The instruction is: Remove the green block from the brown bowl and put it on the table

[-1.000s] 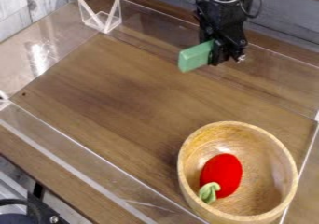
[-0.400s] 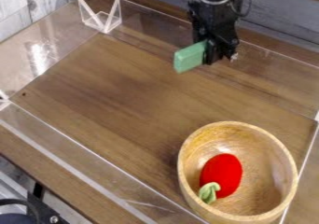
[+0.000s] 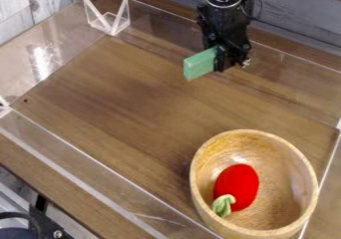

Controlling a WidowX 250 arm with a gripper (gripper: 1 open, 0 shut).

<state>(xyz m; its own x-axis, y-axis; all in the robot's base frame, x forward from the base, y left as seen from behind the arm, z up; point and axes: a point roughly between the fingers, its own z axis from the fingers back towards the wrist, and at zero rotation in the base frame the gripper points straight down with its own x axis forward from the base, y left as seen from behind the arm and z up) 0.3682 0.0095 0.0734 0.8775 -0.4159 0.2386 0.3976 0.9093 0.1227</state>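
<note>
Green block (image 3: pixel 198 65): located in the upper middle of the frame, tilted, its free end toward the lower left and its other end at the dark hand (image 3: pixel 232 53). The hand is clenched on the block. Whether the block's underside touches the wood below it or hangs just above cannot be told from this view.

Bowl (image 3: pixel 200 173): lower right of the frame, well apart from the block. The first part of the task, removal of the block from the bowl, is therefore complete. Inside the bowl lies a red toy (image 3: pixel 236 184) with a small green stem (image 3: pixel 222 206), toward the lower left of the bowl's interior; it is no part of the task and calls for no handling.

Desk (image 3: pixel 127 104): brown wood, spanning the middle of the frame, with a clear plastic wall (image 3: pixel 100 173) along its lower left side. The block appears over or on its far part, near the upper edge.

Remaining: the placement. As judged here, the task is in its late stage; what is left is to bring the block fully to rest on the wood, if it is not there already, then loosen the grip and draw the hand away without dragging or tipping the block.
</note>
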